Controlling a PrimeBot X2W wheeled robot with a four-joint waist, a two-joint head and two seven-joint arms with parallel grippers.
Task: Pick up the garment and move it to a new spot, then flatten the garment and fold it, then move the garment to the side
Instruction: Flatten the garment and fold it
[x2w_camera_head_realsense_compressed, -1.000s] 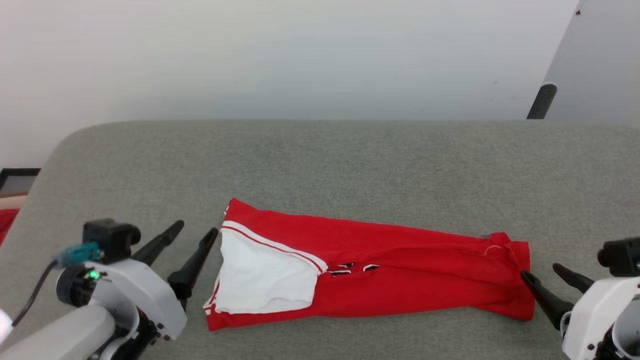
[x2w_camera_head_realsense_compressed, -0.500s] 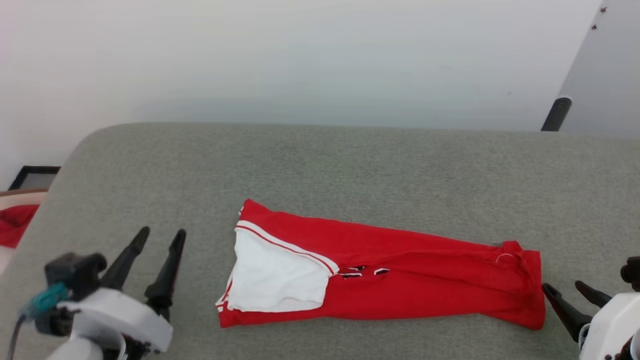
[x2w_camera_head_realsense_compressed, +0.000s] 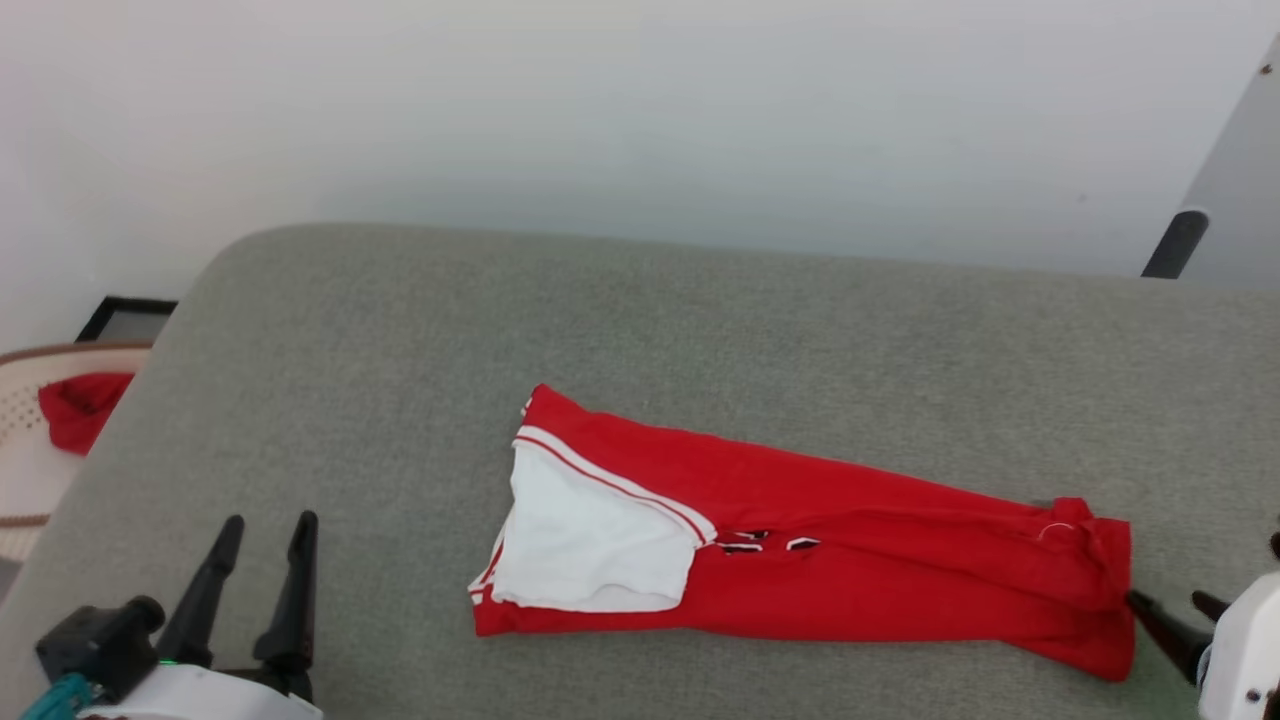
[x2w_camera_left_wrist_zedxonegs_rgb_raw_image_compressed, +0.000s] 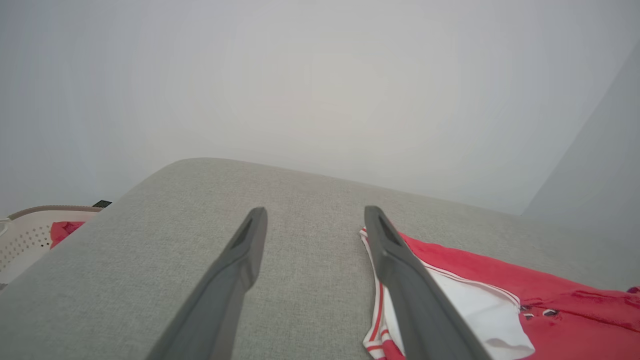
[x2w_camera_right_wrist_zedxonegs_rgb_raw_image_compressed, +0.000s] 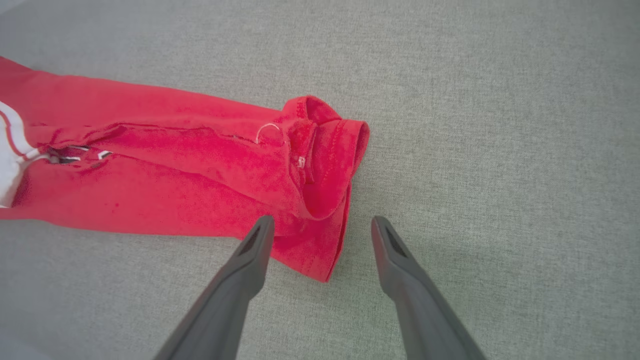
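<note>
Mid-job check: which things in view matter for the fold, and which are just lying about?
For the job: folded red jersey on the grey cushion; left gripper and right gripper, both open.
Lying about: pale basket holding a plain red cloth; black post.

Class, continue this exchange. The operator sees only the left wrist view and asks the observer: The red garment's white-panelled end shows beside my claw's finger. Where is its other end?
Observer: The garment lies as a long folded strip; its plain red end is at the right claw.
Operator: Is that claw holding it?
Observer: No. Its jaws stand open, and the end's near corner shows between its fingers.
Operator: Anything marking that end?
Observer: A small white loop on the fabric.
</note>
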